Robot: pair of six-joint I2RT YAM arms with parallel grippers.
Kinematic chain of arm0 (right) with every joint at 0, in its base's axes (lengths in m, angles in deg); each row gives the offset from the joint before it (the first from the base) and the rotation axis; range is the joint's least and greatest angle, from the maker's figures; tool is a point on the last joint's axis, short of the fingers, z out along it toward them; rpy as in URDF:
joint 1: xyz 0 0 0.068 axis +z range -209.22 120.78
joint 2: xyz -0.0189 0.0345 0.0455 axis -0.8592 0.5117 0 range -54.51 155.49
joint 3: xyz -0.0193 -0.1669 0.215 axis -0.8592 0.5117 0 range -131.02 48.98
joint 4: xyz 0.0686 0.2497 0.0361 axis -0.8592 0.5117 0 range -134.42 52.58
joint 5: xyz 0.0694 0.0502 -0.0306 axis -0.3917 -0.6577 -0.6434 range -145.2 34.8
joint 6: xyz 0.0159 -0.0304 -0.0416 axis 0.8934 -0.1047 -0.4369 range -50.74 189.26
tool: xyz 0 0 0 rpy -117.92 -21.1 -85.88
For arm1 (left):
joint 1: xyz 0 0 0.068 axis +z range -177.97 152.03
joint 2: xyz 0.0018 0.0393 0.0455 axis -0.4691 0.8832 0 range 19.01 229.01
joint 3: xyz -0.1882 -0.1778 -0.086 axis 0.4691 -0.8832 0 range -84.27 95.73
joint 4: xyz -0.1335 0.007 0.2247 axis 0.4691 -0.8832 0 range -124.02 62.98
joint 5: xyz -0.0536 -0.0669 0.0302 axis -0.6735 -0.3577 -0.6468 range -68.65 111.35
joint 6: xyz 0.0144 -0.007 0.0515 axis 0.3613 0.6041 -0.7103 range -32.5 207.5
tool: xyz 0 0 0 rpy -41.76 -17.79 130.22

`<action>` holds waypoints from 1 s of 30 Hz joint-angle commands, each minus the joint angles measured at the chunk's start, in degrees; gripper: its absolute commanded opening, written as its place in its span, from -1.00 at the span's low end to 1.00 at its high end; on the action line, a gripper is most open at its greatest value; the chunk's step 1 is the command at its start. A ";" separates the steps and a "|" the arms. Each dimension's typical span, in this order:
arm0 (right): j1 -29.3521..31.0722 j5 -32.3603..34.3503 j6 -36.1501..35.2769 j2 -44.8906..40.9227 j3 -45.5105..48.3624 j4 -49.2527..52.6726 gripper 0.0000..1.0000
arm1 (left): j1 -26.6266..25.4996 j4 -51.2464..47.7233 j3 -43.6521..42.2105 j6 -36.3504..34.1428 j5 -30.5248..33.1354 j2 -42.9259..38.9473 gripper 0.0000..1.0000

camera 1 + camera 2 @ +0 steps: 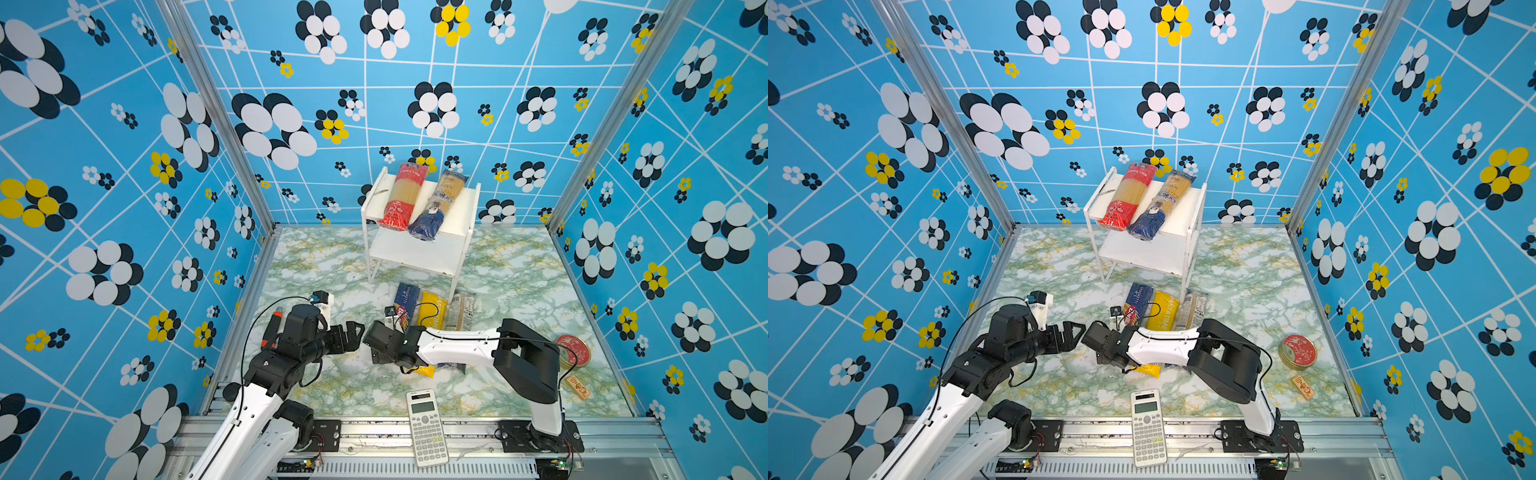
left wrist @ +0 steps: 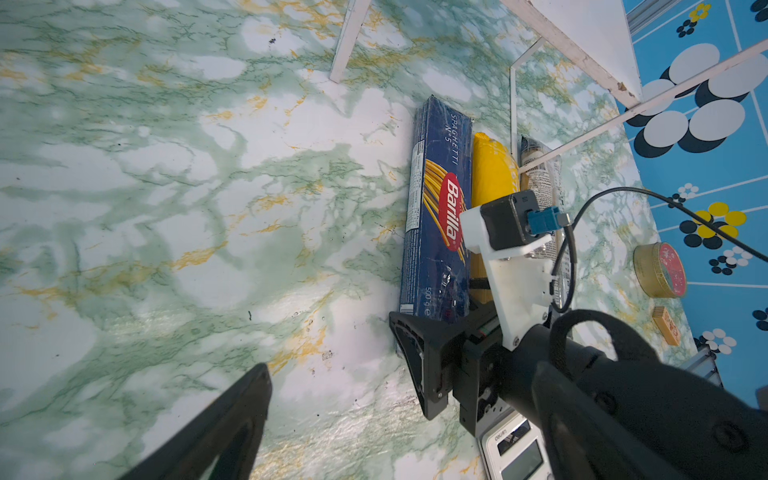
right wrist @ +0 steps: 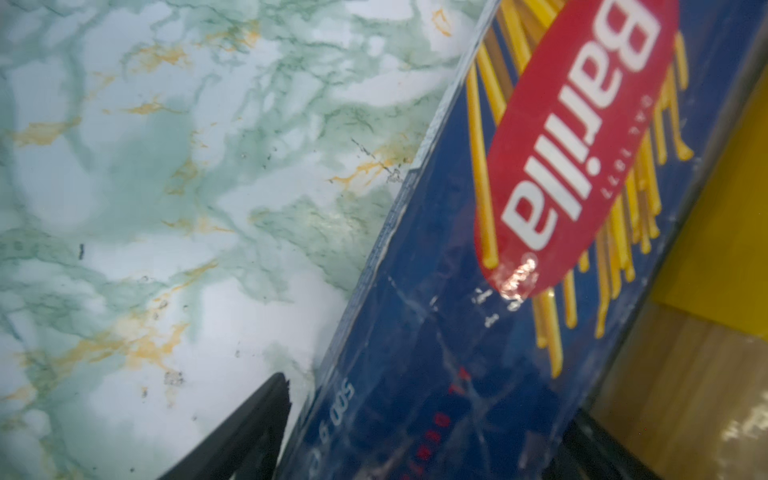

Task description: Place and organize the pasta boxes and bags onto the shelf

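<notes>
- Two-tier shelf point(image 1: 463, 208): red-ended bag point(image 1: 402, 195) and navy-ended bag point(image 1: 438, 208) overhang its top front edge.
- Barilla box point(image 2: 436, 208), yellow bag point(image 2: 492, 174), clear bag point(image 1: 461, 311) lie before its legs.
- Right gripper point(image 3: 428, 415) straddles Barilla box; clamping unclear.
- Left gripper point(image 1: 353, 332) gapes, empty, over open table point(image 1: 345, 386).

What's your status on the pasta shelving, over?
Left pincer open, empty. Right pincer open, straddling near end of Barilla box. Red-ended bag, navy-ended bag on shelf top. Yellow bag right alongside box, crowding the grip.
</notes>
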 commanded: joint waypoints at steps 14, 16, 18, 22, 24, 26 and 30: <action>-1.99 -3.89 -5.38 -11.25 5.59 0.22 0.98 | -0.83 0.85 -4.52 4.39 0.76 -2.93 0.99; -2.08 -3.30 -6.18 -12.95 5.68 2.01 0.98 | -1.92 2.01 -4.64 4.87 0.79 -2.07 0.98; -2.18 -2.53 -6.89 -14.90 6.24 3.53 0.98 | -3.74 3.47 -4.80 5.14 1.03 -0.78 0.99; -2.57 -0.97 -7.37 -20.12 8.96 5.63 0.98 | -8.60 5.89 -4.51 5.28 3.16 2.93 0.98; -2.82 0.16 -7.08 -23.05 11.05 5.95 0.98 | -11.12 6.65 -4.35 5.31 4.66 4.42 0.99; -3.58 1.64 -6.47 -26.56 13.72 6.41 0.98 | -13.31 7.45 -4.35 5.34 6.14 5.52 0.98; -5.46 3.79 -4.66 -32.69 19.00 7.33 0.98 | -16.42 9.33 -4.64 6.10 8.37 7.87 0.98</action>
